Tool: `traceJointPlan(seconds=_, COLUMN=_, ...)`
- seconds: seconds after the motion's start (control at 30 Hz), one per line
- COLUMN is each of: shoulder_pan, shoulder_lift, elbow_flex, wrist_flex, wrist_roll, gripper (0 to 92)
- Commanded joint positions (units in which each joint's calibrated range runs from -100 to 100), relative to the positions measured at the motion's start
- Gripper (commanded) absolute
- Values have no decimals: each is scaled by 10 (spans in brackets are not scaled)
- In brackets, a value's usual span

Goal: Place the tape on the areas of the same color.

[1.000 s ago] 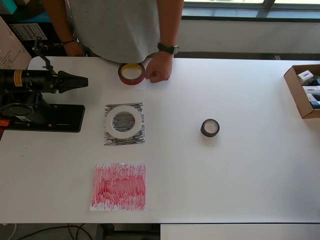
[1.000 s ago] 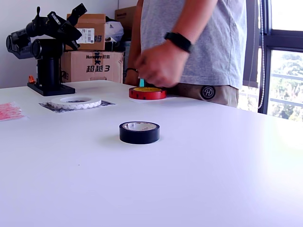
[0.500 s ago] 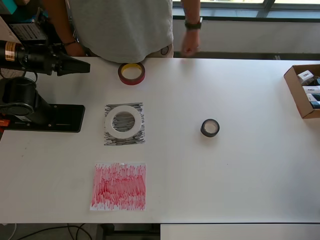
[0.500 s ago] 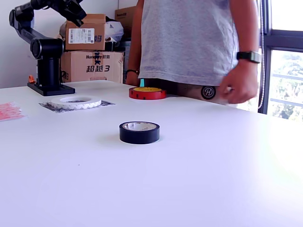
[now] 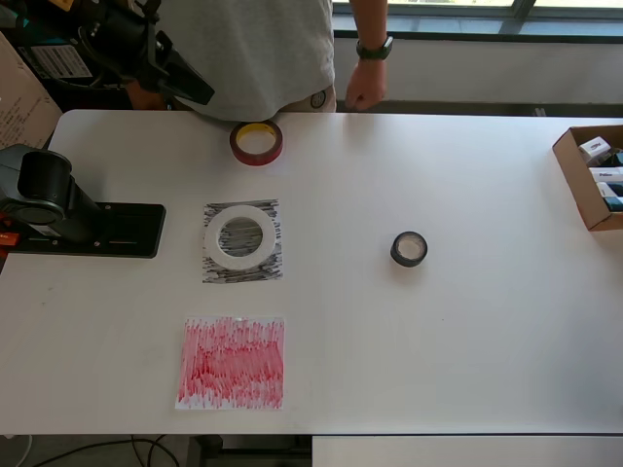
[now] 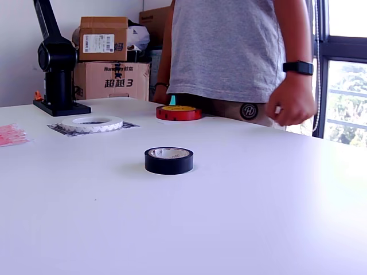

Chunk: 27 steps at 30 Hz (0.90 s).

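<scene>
The red tape roll lies flat near the table's far edge. Resting on the black scribbled area is the white ring. Out in the open, at the overhead view's mid-right, sits the small black roll. Nothing lies on the red scribbled area, which is near the front edge. My gripper hangs high at the overhead view's top left, left of the red roll and holding nothing I can see. Its jaws are shut. It is out of the exterior view.
A person stands at the far edge, one hand hanging just off the table. The arm's black base stands at the overhead view's left. An open cardboard box sits at the right edge. More cartons are stacked behind.
The person's hand moved away from the red roll and drew back off the table. My arm rose and swung the gripper up toward the far left edge.
</scene>
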Motion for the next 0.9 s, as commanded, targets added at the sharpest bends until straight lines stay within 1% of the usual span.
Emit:
traceJointPlan(seconds=0.0, shoulder_pan=0, shoulder_lift=85, elbow_flex=-174, wrist_flex=140, wrist_roll=61, gripper=1)
traceJointPlan(seconds=0.13, shoulder_pan=-9, shoulder_lift=85, elbow_flex=-169, wrist_flex=140, wrist_roll=66, gripper=1)
traceJointPlan(seconds=0.23, shoulder_pan=-17, shoulder_lift=87, elbow_flex=-169, wrist_flex=134, wrist_roll=93, gripper=1)
traceJointPlan(seconds=0.33, shoulder_pan=-22, shoulder_lift=88, elbow_flex=-165, wrist_flex=137, wrist_roll=97, gripper=2)
traceJointPlan(seconds=0.5, shoulder_pan=-26, shoulder_lift=87, elbow_flex=-124, wrist_flex=137, wrist_roll=109, gripper=2)
traceJointPlan(seconds=0.63, shoulder_pan=-36, shoulder_lift=87, elbow_flex=-66, wrist_flex=132, wrist_roll=101, gripper=2)
traceJointPlan(seconds=0.73, shoulder_pan=-44, shoulder_lift=87, elbow_flex=-24, wrist_flex=125, wrist_roll=75, gripper=2)
traceJointPlan(seconds=0.87, shoulder_pan=-49, shoulder_lift=80, elbow_flex=23, wrist_flex=65, wrist_roll=65, gripper=2)
